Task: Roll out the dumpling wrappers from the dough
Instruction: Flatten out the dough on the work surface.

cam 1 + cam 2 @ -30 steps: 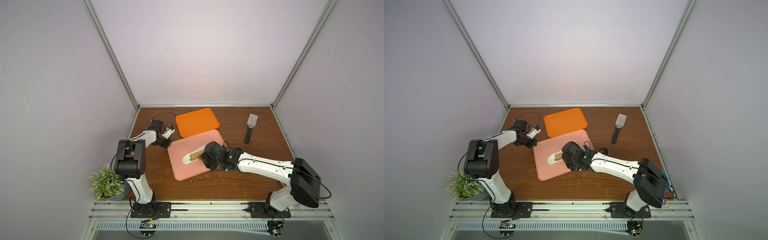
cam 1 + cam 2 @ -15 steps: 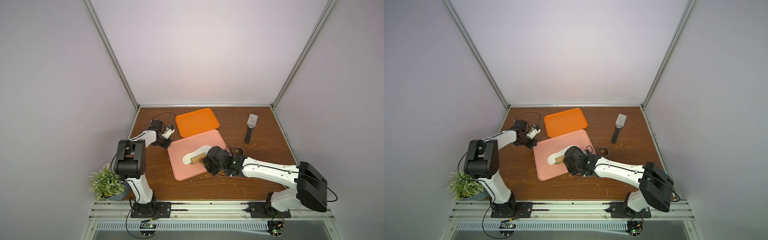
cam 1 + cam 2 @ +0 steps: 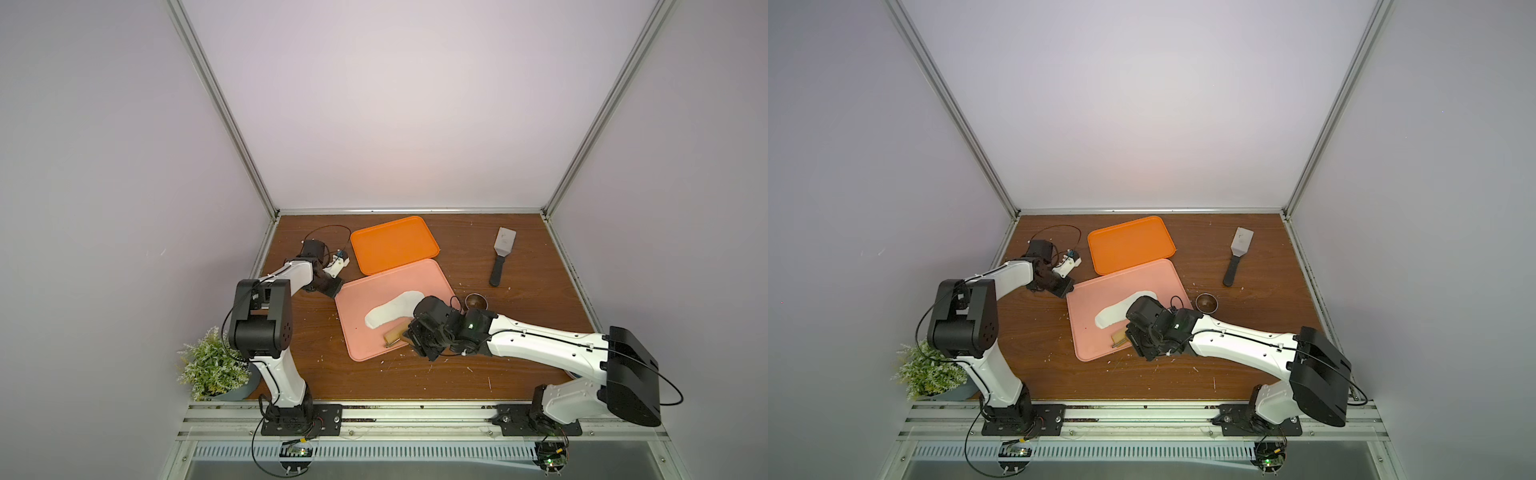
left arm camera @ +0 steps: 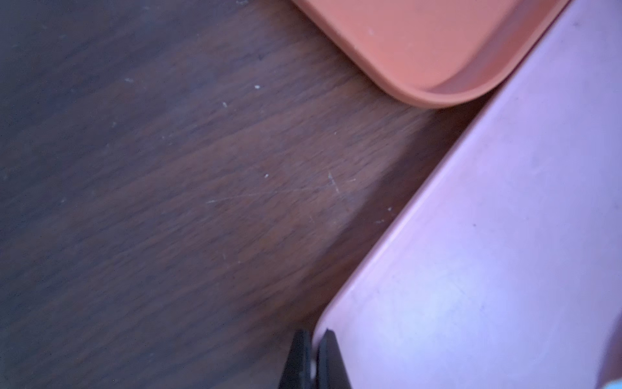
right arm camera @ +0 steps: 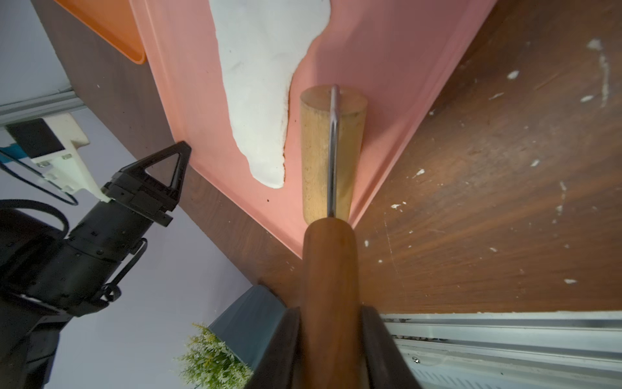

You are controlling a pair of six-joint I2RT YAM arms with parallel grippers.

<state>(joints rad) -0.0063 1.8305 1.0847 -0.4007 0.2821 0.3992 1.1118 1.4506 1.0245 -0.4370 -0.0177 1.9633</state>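
Observation:
A long, flat sheet of white dough (image 3: 390, 314) (image 3: 1121, 311) (image 5: 259, 84) lies on the pink board (image 3: 361, 299) (image 4: 488, 252). The dumpling wrappers are out of view. My right gripper (image 3: 415, 336) (image 5: 331, 313) is shut on the brown handle (image 5: 330, 286) of a wooden roller (image 3: 395, 334) (image 5: 331, 151). The roller's drum rests on the board beside the dough's near end, close to the board's front edge. My left gripper (image 3: 334, 289) (image 4: 311, 336) is shut on the board's far left corner, with the rim pinched between its fingers.
An orange tray (image 3: 395, 245) sits behind the pink board, touching it. A metal ring cutter (image 3: 476, 300) stands just right of the board, near my right wrist. A spatula (image 3: 500, 255) lies at the back right. A potted plant (image 3: 214, 365) is at the front left. Dough crumbs dot the table.
My right gripper has drawn the roller along the dough toward the board's front edge, and the drum now sits off the dough. The left arm has not moved.

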